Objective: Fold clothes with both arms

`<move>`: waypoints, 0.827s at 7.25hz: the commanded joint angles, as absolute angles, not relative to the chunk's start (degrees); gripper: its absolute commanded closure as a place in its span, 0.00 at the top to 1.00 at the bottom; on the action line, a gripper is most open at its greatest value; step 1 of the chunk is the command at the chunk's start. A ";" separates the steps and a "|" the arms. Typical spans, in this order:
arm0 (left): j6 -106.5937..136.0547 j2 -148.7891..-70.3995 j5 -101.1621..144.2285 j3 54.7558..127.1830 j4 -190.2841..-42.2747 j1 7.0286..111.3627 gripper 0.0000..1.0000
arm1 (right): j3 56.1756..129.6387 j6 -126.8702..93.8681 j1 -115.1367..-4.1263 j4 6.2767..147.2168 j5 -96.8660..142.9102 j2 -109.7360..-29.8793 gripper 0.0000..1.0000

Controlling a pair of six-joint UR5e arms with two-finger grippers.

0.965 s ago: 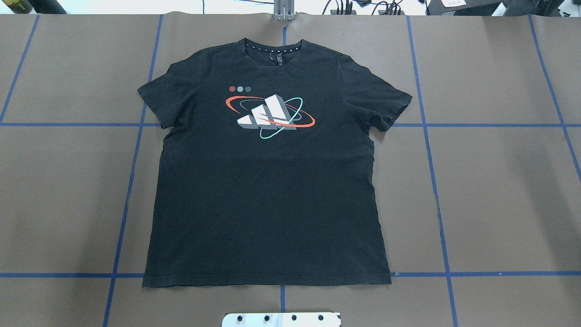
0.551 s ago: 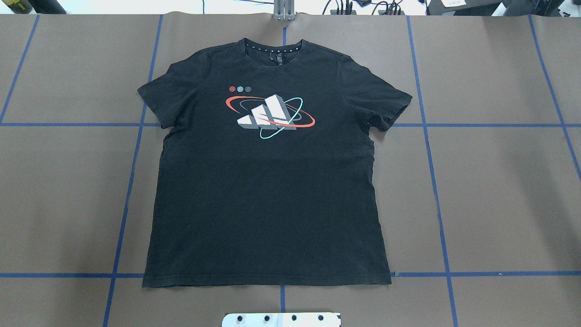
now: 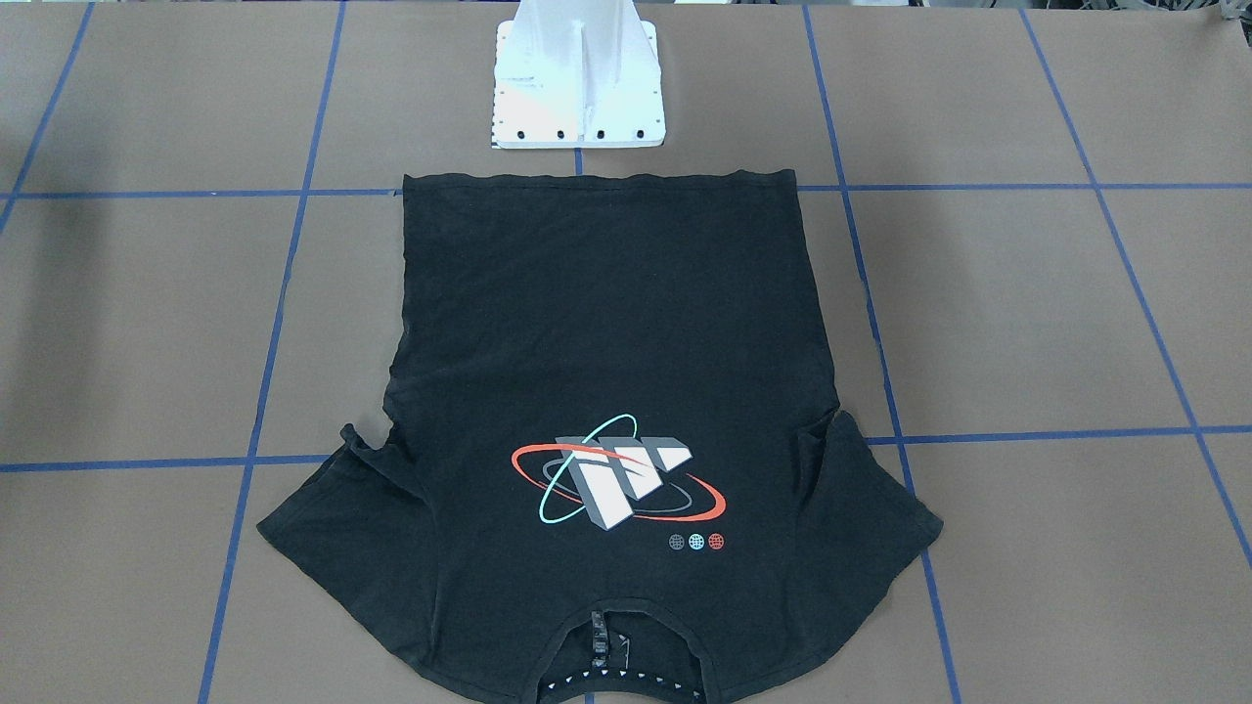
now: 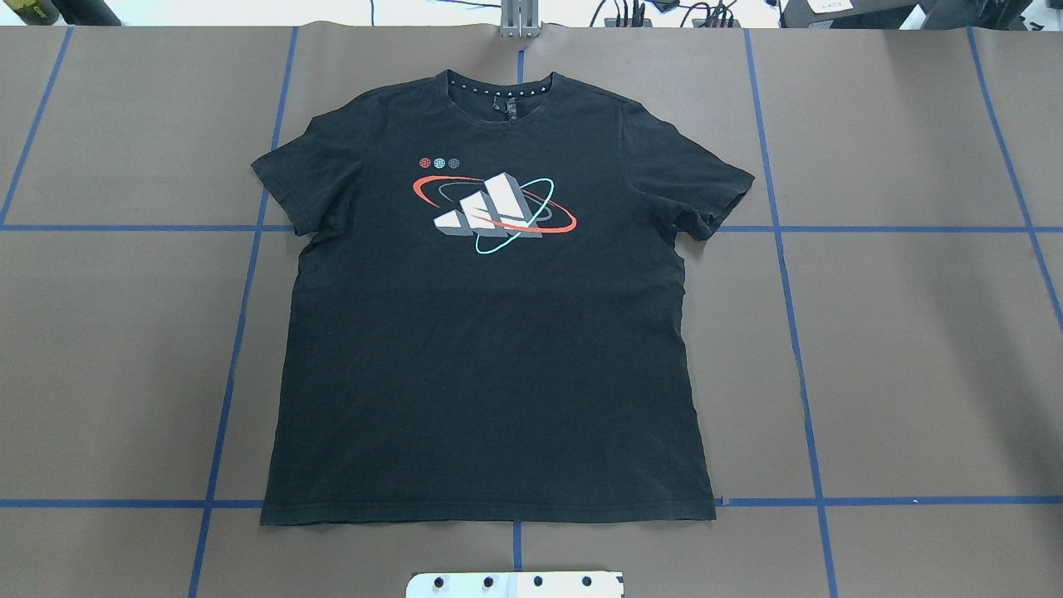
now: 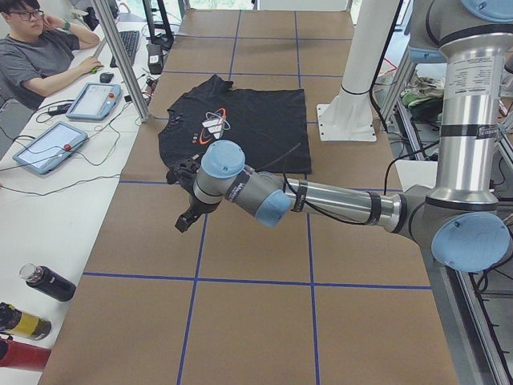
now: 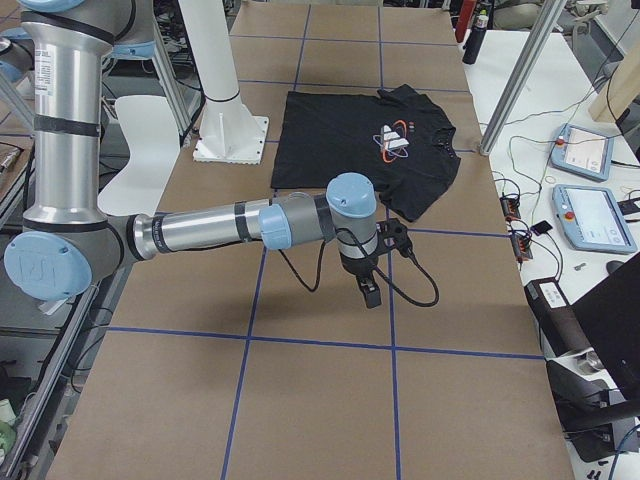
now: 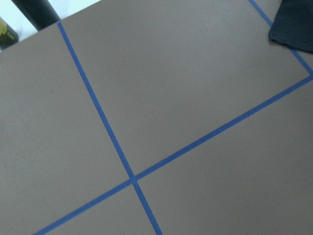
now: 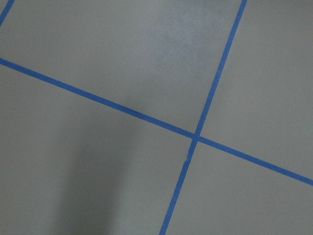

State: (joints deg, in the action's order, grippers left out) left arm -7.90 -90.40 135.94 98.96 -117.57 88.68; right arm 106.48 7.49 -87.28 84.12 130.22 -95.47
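Pose: left arm [image 5: 337,200], right arm [image 6: 200,228] outstretched over table [image 5: 240,321].

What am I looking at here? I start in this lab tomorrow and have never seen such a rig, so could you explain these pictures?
This is one moment seen by six cameras. The machine is two jointed robot arms. Two cameras look down on the brown table, one from behind the robot, one facing it. Two stand at the table's ends: one shows the left arm near, the other the right arm. Two ride on the wrists and see mostly table and blue tape lines. A black T-shirt with a printed logo lies flat and unfolded, print up. The left gripper and right gripper hang over bare table beside it, holding nothing; both are open.
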 commanded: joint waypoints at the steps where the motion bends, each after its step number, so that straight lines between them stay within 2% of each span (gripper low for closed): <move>1: -7.82 -92.11 136.32 98.26 -122.06 88.68 1.00 | 106.08 6.33 -87.28 82.71 131.21 -94.75 1.00; 3: -7.82 -92.46 136.41 99.57 -123.57 88.68 1.00 | 106.08 4.94 -87.28 82.71 131.92 -93.09 1.00; 5: -7.82 -92.46 136.23 96.95 -128.83 86.68 1.00 | 106.00 -11.09 -82.65 81.23 132.45 -88.70 1.00; 6: -7.04 -92.46 136.32 96.94 -128.93 86.14 1.00 | 103.47 -19.34 -78.88 77.47 132.28 -84.85 1.00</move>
State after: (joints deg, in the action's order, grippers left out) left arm -7.62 -92.44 136.27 97.44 -127.79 87.09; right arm 105.44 -9.56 -82.92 80.79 132.34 -88.84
